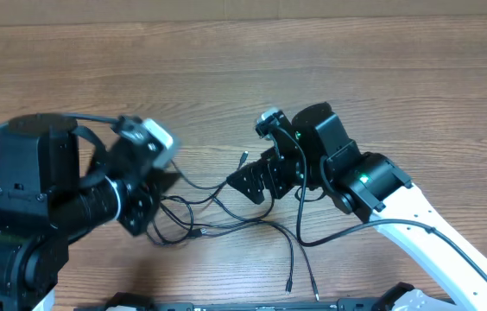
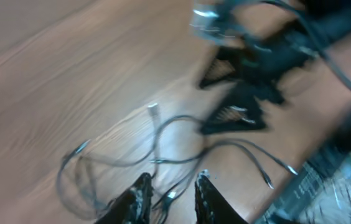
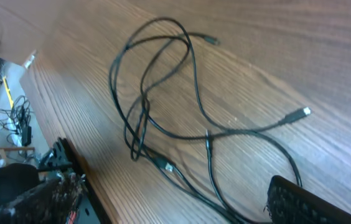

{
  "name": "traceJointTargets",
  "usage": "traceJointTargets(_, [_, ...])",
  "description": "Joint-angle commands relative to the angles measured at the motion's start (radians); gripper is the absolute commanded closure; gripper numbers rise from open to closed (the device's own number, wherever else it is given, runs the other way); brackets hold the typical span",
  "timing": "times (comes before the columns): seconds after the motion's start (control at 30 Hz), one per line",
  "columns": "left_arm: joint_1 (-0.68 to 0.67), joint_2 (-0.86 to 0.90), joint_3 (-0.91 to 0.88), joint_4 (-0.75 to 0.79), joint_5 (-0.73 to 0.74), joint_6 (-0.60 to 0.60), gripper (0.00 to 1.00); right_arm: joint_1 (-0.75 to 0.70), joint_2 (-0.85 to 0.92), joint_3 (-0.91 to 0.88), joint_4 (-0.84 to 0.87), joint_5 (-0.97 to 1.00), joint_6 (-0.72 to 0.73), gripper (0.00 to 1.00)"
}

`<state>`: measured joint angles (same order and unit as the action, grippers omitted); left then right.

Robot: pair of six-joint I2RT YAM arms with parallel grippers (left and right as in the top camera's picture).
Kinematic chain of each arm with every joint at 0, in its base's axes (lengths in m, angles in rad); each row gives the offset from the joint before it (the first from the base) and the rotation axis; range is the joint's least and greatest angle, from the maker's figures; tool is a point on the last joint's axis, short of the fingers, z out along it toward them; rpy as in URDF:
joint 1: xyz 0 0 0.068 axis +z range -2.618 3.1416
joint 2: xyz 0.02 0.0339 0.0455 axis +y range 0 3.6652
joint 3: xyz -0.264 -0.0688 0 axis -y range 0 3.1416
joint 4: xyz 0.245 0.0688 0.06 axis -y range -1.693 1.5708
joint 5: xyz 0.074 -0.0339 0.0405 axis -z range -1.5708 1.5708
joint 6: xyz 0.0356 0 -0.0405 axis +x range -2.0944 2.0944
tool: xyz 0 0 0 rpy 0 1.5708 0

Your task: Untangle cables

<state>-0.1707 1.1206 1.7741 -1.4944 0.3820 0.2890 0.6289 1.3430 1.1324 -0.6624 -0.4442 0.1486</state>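
The cables [image 1: 213, 216] lie in a loose tangle on the wooden table between my two arms, with plug ends spread toward the front edge. My left gripper [image 1: 161, 194] hangs over the tangle's left side. In the left wrist view its fingers [image 2: 139, 194] stand a little apart above the blurred cables [image 2: 175, 160], and a few strands pass under the gap. My right gripper [image 1: 265, 177] is wide open at the tangle's right side and holds nothing. In its own view the cables [image 3: 208, 143] run across the wood between and beyond its fingers [image 3: 306, 202].
The table [image 1: 356, 69] is bare wood behind the arms. Its front edge [image 3: 70, 155] falls away to a black rail and clutter below. The right gripper [image 2: 228, 93] shows blurred in the left wrist view, just beyond the tangle.
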Motion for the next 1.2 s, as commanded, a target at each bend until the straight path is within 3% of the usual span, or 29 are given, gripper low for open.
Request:
traceJointTargets(0.0, [-0.006, 0.003, 0.021, 0.001, -0.290, -0.269, 0.76, 0.000, 0.010, 0.026, 0.000, -0.014, -0.027, 0.04])
traceJointTargets(0.2, [-0.006, 0.027, -0.078, -0.042, -0.311, -0.336, 0.75, 0.001, 0.010, 0.026, 0.010, -0.012, -0.047, 0.06])
traceJointTargets(0.47, [-0.007, 0.073, -0.321, -0.006, -0.274, -0.623, 0.73, 0.001, 0.010, 0.026, 0.039, 0.108, -0.045, 0.07])
traceJointTargets(0.73, [-0.006, 0.097, -0.462, 0.045, -0.304, -0.817, 0.71, 0.001, 0.010, 0.026, 0.038, 0.111, -0.046, 0.07])
traceJointTargets(0.77, [-0.006, 0.097, -0.480, 0.045, -0.347, -0.857, 0.68, 0.001, 0.010, 0.026, 0.036, 0.111, -0.046, 0.07])
traceJointTargets(0.87, [-0.006, 0.097, -0.536, 0.050, -0.439, -0.980, 0.48, 0.001, 0.010, 0.026, 0.026, 0.111, -0.046, 0.07])
traceJointTargets(0.93, [-0.006, 0.097, -0.576, 0.084, -0.444, -0.993, 0.38, 0.001, 0.009, 0.026, 0.023, 0.111, -0.046, 0.07])
traceJointTargets(1.17, [-0.006, 0.097, -0.695, 0.240, -0.446, -0.958, 0.33, 0.001, 0.009, 0.026, 0.023, 0.110, -0.046, 0.07])
